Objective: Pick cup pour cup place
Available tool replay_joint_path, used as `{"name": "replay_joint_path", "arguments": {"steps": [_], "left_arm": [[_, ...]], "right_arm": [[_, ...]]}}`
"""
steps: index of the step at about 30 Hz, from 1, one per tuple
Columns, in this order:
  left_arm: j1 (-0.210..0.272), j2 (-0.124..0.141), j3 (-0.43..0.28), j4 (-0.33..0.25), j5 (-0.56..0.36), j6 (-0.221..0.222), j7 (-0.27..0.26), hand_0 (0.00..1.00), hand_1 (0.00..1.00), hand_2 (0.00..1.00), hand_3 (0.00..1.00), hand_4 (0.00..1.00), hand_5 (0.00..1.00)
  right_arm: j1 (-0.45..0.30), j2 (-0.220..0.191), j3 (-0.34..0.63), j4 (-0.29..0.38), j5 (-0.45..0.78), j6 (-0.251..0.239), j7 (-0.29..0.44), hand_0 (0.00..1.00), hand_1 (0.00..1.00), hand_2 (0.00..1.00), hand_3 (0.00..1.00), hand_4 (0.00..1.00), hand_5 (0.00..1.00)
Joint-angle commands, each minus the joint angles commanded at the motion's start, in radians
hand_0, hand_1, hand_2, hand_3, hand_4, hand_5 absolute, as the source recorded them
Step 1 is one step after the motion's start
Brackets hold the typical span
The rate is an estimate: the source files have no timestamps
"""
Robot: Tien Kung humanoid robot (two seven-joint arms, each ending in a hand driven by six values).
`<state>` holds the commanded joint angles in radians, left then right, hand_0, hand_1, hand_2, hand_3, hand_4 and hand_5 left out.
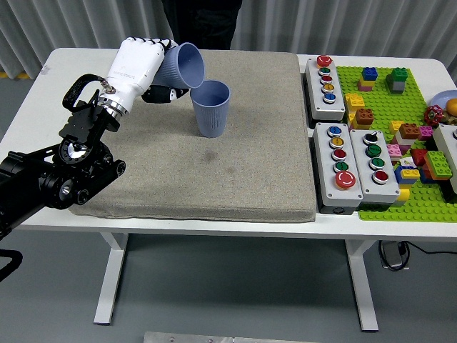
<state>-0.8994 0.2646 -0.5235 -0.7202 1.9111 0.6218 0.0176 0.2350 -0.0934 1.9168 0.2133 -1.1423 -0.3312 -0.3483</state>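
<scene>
The robot's white left hand (138, 66) is gripping a ribbed blue plastic cup (183, 66), fingers curled around its base, at the far left of the grey felt mat (214, 164). The cup's long axis is lying nearly level, mouth pointing right and slightly down, its lip hanging just over the rim of the upright blue receiving cup (212, 108), immediately right and nearer.

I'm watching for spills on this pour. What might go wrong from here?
The held cup is tipped, its rim just left of and above the standing cup, so contents may land on the mat. The left hand works close to that cup and might knock it over.
</scene>
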Motion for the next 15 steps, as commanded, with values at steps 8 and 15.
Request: {"name": "replay_joint_path", "arguments": {"steps": [8, 15], "left_arm": [[-0.015, 0.005, 0.03, 0.002, 0.024, -0.01, 0.016, 0.447, 0.42, 0.486, 0.525, 0.775, 0.254], [-0.031, 0.01, 0.051, 0.0, 0.059, -0.019, 0.027, 0.447, 0.421, 0.487, 0.525, 0.774, 0.254]], "right_arm": [[-0.003, 0.0, 0.0, 0.0, 0.0, -0.001, 0.001, 0.675, 0.614, 0.567, 0.58, 0.002, 0.168], [0.001, -0.001, -0.002, 0.0, 0.003, -0.001, 0.002, 0.675, 0.614, 0.566, 0.581, 0.002, 0.168]]}}
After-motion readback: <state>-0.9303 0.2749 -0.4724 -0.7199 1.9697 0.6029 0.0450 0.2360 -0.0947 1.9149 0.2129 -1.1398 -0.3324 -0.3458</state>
